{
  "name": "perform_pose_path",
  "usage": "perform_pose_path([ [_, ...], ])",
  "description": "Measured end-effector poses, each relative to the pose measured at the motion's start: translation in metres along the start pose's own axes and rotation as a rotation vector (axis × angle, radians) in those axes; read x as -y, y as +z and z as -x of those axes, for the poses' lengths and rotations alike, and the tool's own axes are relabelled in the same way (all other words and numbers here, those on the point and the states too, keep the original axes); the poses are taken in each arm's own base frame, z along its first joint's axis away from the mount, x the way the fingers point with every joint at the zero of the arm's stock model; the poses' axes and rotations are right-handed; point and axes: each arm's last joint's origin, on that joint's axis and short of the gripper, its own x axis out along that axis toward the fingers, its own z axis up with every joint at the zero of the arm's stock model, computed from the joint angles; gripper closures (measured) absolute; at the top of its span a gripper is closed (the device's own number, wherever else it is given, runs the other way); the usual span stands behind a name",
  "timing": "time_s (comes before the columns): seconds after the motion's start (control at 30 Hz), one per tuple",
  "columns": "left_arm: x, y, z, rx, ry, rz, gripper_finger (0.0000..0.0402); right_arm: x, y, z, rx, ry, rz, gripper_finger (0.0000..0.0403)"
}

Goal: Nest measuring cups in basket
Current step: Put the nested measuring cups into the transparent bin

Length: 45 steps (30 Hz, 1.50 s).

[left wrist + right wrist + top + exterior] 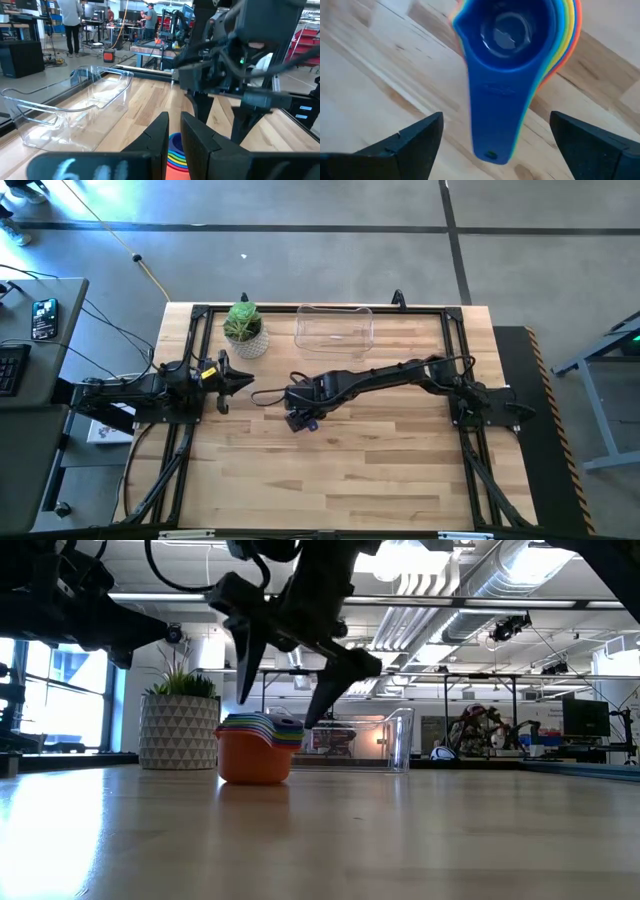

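Cups [512, 45] sit nested directly beneath my right hand [495, 142], fingers spread wide and empty, blue handle [495, 120] running lengthwise between them; basket [334, 328] lies beyond.

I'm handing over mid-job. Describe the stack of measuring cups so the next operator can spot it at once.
Start at the clear basket on the table's far edge, then come toward mid-table to the right hand, open above the stack. The measuring cups sit nested on the wood, outside the basket. It is the only rainbow-coloured thing there: orange outermost, blue on top.
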Motion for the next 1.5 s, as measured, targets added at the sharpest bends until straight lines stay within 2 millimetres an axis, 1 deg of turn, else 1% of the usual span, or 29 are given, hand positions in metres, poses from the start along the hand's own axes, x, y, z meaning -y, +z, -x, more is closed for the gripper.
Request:
perform_pose_path([
  [0.23,0.000,0.000,0.000,0.000,0.000,0.000,0.0364,0.001,-0.003,-0.009,0.017,-0.031,0.007,0.0045],
  [0.43,0.000,0.000,0.000,0.001,0.000,0.000,0.0364,0.001,-0.004,-0.035,-0.013,-0.034,0.005,0.0045],
  [0.53,0.000,0.000,0.000,0.001,0.000,0.000,0.0364,0.000,-0.004,-0.037,-0.007,-0.026,-0.008,0.0051],
  [0.63,0.000,0.000,0.000,0.001,0.000,0.000,0.0364,0.000,-0.003,-0.036,0.020,-0.038,-0.008,0.0072],
  [0.97,0.000,0.000,0.000,0.000,0.000,0.000,0.0364,0.001,-0.001,-0.036,0.039,-0.045,-0.003,0.0171],
  [1.27,0.000,0.000,0.000,0.000,0.000,0.000,0.0364,0.000,-0.002,-0.036,0.032,-0.036,-0.039,0.0258],
  [1.37,0.000,0.000,0.000,0.001,0.000,0.000,0.0364,0.000,-0.002,-0.036,0.026,-0.029,-0.061,0.0274],
  [1.5,0.000,0.000,0.000,0.001,0.000,0.000,0.0365,-0.001,-0.001,-0.036,0.020,-0.020,-0.085,0.0280],
])
